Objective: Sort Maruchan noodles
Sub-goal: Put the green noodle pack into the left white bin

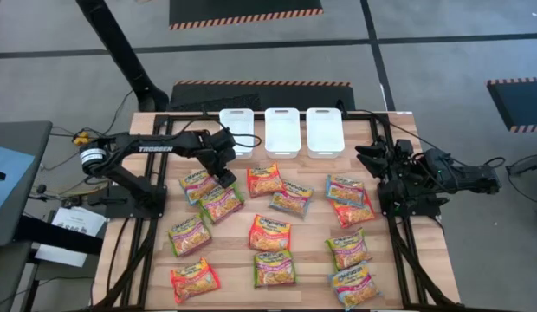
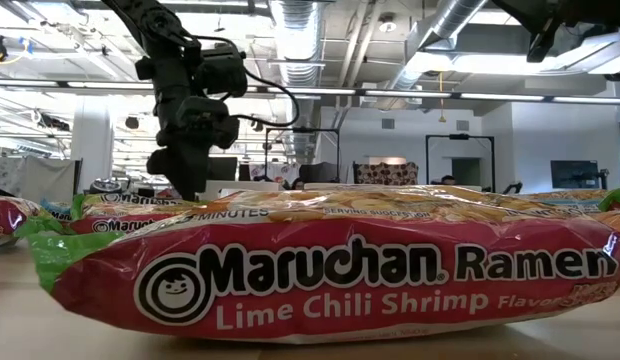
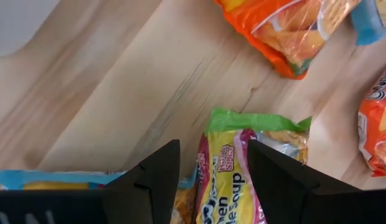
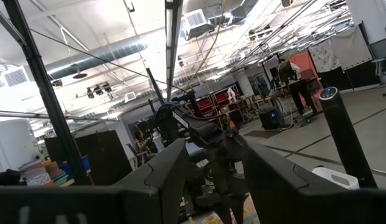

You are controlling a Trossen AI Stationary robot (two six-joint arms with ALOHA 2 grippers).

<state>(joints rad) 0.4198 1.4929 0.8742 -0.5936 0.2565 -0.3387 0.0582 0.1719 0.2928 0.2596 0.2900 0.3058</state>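
About a dozen Maruchan packets lie flat across the wooden table (image 1: 130, 260). My left gripper (image 1: 225, 175) is open above a green-edged packet (image 1: 221, 204), beside a blue-edged one (image 1: 197, 185). In the left wrist view its fingers (image 3: 211, 180) stand on either side of the green-edged packet's end (image 3: 255, 124), pointing down. The blue-edged packet (image 3: 56, 179) peeks out behind one finger. The low view shows this gripper (image 2: 185, 178) behind a red Lime Chili Shrimp packet (image 2: 330, 275). My right gripper (image 1: 370, 156) is open and raised at the table's right side, aimed across the table (image 4: 211, 180).
Three white bins (image 1: 236, 132) (image 1: 282, 132) (image 1: 325, 132) stand in a row at the far edge. An orange-edged packet (image 3: 292, 31) lies just beyond the green one. Bare wood (image 3: 137, 81) lies between these packets and the nearest bin. People stand in the room behind.
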